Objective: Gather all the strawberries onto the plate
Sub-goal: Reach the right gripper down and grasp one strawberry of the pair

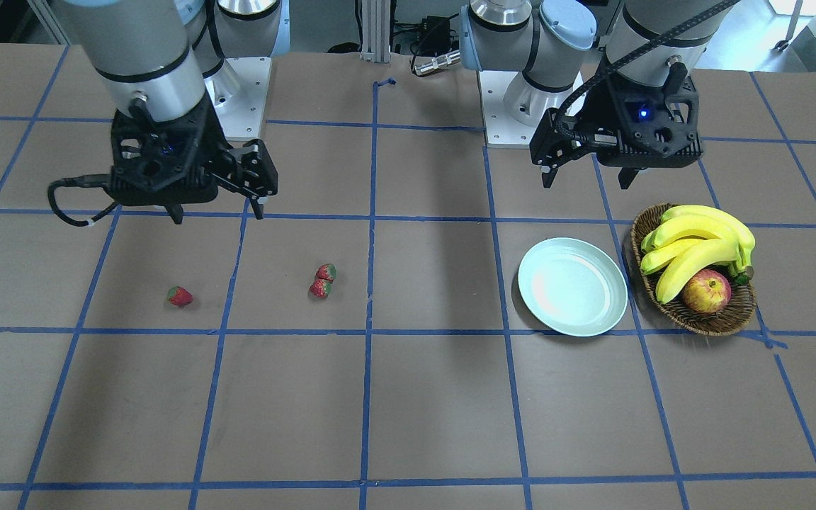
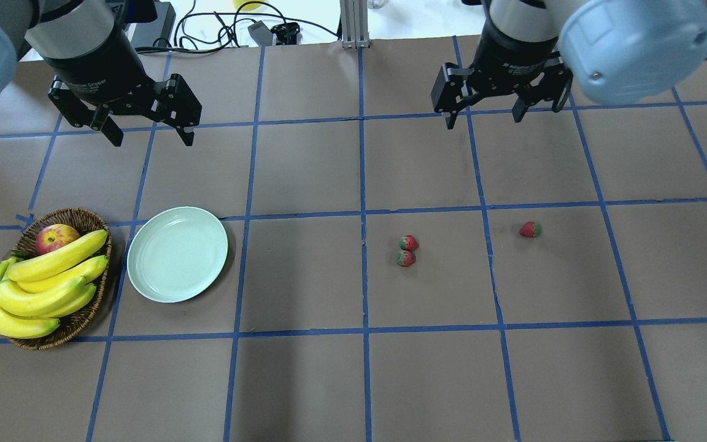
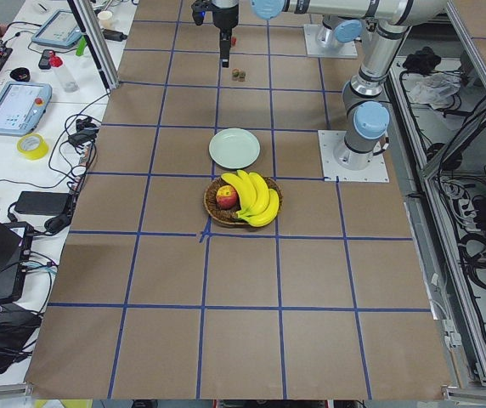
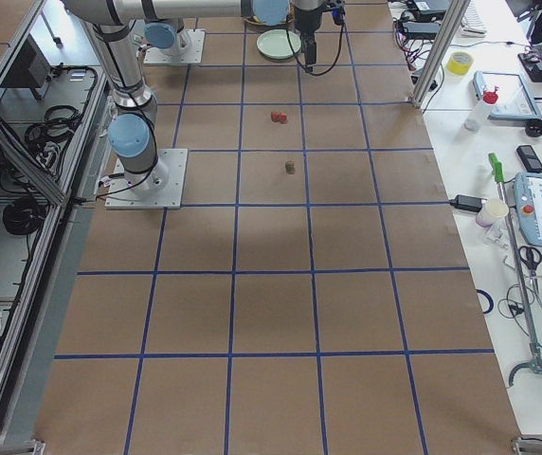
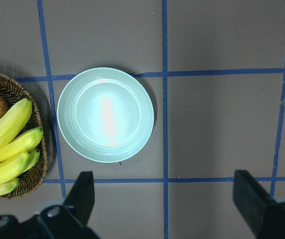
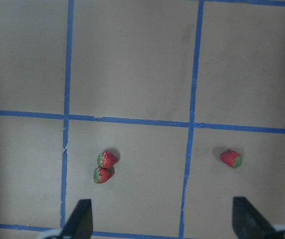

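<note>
The left gripper (image 2: 152,141) hangs spread open near the plate (image 2: 177,253); the right gripper (image 2: 485,121) hangs spread open near three strawberries (image 2: 409,242), two touching

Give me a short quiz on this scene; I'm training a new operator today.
1. True or false: a strawberry already lies in the plate.
2. How many strawberries are in view? A two, B three, C four.
3. Fill in: the ____ claw hangs nearer the strawberries.
Key: 1 false, the plate is bare. 2 B: a pair side by side plus a lone strawberry. 3 right: the right claw is nearer, while the left claw hangs nearer the plate.
</note>
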`<state>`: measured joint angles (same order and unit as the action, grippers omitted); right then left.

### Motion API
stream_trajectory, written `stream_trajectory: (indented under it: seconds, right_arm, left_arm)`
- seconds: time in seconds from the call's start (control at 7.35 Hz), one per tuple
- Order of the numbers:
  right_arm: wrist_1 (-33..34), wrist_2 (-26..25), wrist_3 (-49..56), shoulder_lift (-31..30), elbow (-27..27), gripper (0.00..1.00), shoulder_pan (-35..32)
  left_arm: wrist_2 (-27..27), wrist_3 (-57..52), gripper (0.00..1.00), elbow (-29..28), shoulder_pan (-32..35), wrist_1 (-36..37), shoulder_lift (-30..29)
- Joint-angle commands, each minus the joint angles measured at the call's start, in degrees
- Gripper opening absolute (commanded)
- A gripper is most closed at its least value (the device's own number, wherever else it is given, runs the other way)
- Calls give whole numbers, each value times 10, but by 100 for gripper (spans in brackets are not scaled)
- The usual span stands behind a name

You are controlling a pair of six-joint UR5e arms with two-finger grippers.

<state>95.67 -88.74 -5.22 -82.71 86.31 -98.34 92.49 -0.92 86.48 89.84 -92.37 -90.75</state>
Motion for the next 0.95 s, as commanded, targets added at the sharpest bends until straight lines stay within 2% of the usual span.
stream_trajectory:
  seconds: [0.0,0.14,0.41,0.54,0.82]
  right_arm:
    - [28,8,-81,53,26,100,-36]
    - [81,7,-90,64,69,100,-48]
    - [232,9,-110,89,179,100,-51]
    - [278,11,-111,108,206,100,-51]
    - [307,22,-112,155,212,100,-52]
  left_arm:
    - [0,1,100,1,1,0,0]
    - [0,2,100,1,1,0,0]
    - [0,4,100,2,2,0,0]
    - [0,4,100,2,2,0,2]
    - [-6,4,100,2,2,0,2]
